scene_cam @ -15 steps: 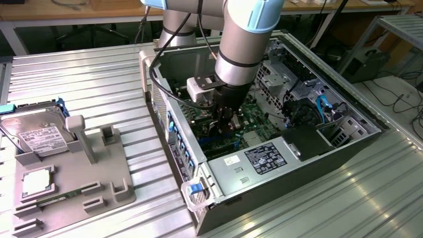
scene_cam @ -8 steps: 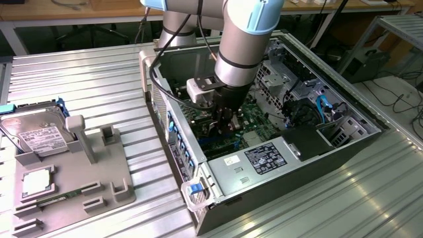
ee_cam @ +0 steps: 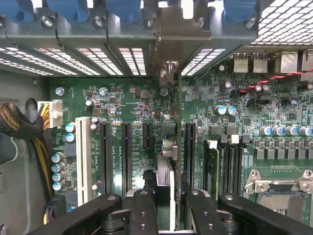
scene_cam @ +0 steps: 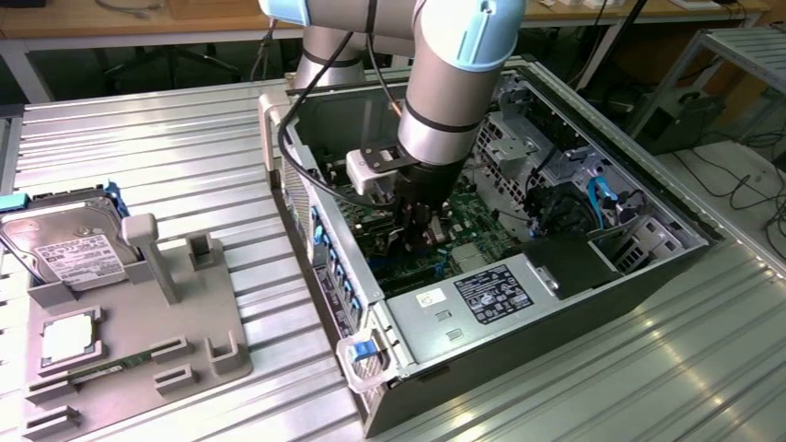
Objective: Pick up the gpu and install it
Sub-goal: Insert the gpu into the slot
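Note:
The gpu hangs edge-on between my gripper's fingers, thin and dark, with its silver bracket against the case's rear slot openings. My gripper is shut on it. The card sits just above the green motherboard, in line with the black expansion slots; I cannot tell whether its edge touches a slot. In the exterior view my gripper reaches down inside the open computer case, over the motherboard.
A grey parts fixture beside the case carries a hard drive and a processor. Inside the case are the power supply, blue cables, a braided cable bundle, a memory stick and the processor socket.

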You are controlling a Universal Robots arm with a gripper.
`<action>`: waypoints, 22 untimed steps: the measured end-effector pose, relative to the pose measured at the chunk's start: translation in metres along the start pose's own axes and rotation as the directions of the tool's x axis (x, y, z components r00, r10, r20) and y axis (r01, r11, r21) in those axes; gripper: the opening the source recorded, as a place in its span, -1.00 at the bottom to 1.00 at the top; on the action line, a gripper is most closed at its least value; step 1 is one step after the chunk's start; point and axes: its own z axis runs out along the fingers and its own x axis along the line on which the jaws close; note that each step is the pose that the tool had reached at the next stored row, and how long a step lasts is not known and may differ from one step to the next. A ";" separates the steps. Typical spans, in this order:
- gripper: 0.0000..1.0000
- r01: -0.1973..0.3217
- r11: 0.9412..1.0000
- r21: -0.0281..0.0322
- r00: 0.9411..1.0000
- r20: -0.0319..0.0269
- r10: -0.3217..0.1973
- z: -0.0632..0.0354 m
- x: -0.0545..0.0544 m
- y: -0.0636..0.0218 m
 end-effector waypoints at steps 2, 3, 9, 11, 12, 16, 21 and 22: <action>-0.44 0.000 1.000 0.000 1.000 0.000 0.000 0.0002 0.000 0.0000; -0.44 0.000 1.000 0.000 1.000 0.000 0.000 0.0002 0.000 0.0000; -0.44 0.000 1.000 0.000 1.000 0.001 0.000 0.0002 0.000 0.0000; -0.44 0.000 1.000 0.000 1.000 0.001 0.000 0.0003 0.000 -0.0001; -0.44 0.000 1.000 0.000 1.000 0.001 0.000 0.0002 0.000 -0.0001; -0.44 0.000 1.000 0.000 1.000 0.001 0.000 0.0033 0.000 -0.0001; -0.44 0.000 1.000 0.000 1.000 0.001 0.000 0.0113 0.000 -0.0002; -0.44 0.000 1.000 0.000 1.000 0.001 0.000 0.0114 0.000 -0.0002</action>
